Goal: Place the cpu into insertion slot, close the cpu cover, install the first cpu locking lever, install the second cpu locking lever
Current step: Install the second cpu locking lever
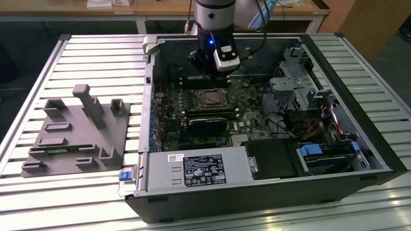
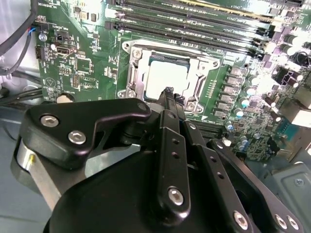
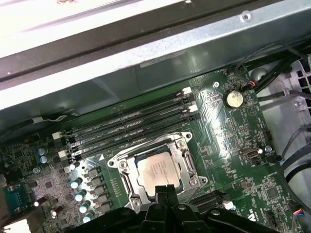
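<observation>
The cpu (image 2: pixel 165 75) (image 3: pixel 156 167) lies flat in the insertion slot (image 1: pixel 210 99) on the green board, its pale metal top showing. The silvery cpu cover (image 2: pixel 201 65) (image 3: pixel 182 145) is down around it, framing the chip through its window. My gripper (image 2: pixel 172 93) (image 3: pixel 164 190) hovers just above the socket's near edge, its black fingers pressed together and holding nothing. In the exterior view the gripper (image 1: pixel 209 72) hangs inside the open computer case, just behind the socket. I cannot tell how the locking levers stand.
Long black memory slots (image 3: pixel 131 126) run beside the socket, toward the case wall. A coin battery (image 3: pixel 233 99) sits on the board. Drive cages and cables (image 1: pixel 301 91) fill the case at the exterior view's right. A grey fixture block (image 1: pixel 77 132) stands on the slatted table.
</observation>
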Robot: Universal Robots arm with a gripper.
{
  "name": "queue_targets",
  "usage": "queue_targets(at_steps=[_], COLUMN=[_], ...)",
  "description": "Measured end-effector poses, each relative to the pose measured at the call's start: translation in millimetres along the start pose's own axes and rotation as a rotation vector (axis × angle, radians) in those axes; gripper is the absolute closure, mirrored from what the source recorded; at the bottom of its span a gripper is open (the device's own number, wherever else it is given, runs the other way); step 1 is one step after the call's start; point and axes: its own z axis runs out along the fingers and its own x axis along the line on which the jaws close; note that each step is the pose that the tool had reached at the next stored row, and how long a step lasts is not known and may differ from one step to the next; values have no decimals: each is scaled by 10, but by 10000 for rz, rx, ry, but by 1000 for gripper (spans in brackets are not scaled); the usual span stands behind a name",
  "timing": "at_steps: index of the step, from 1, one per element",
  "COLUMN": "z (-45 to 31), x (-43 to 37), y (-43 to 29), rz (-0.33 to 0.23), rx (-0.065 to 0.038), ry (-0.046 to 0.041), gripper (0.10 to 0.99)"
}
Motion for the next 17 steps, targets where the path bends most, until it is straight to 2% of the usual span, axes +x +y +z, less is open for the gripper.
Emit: queue_targets(at_steps=[9, 17], z=[-1, -2], x=[-25, -61], y=[-67, -164], rz=[0, 1], rx=[0, -1], ry=[0, 0], gripper=[980, 980])
